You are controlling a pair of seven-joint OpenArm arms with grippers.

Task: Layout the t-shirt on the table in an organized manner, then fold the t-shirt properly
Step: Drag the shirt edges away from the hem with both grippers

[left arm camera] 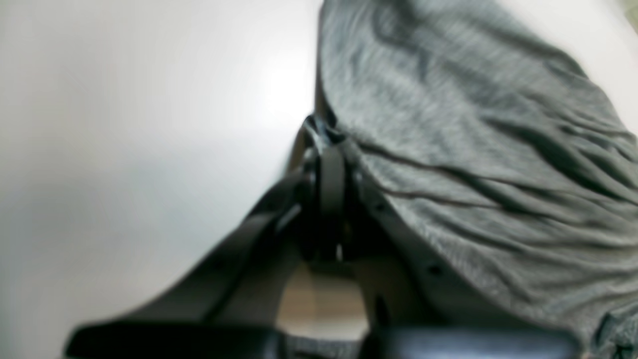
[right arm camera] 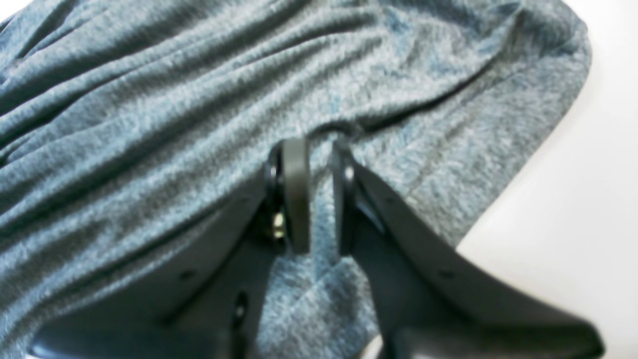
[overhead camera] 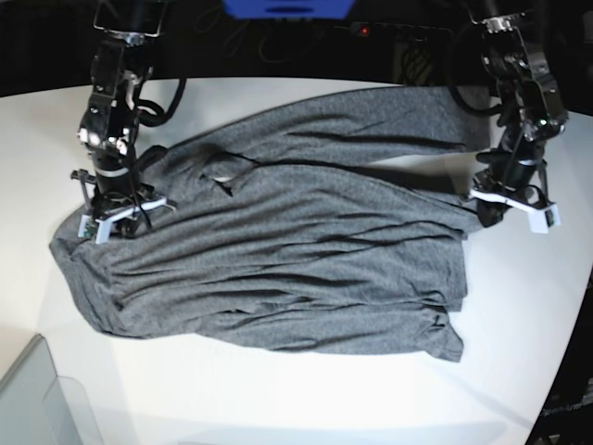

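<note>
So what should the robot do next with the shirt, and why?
Probably pull the shirt gently straight with the left claw. The left claw is shut on the shirt's edge, the right claw is empty above it, and the cloth between them lies wrinkled on the table.

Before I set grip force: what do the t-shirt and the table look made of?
t-shirt: soft heathered grey knit, matte, going by the fine ribbed texture and loose wrinkles. table: hard, smooth, glossy white top, likely laminate or plastic; it shows soft reflections.
</note>
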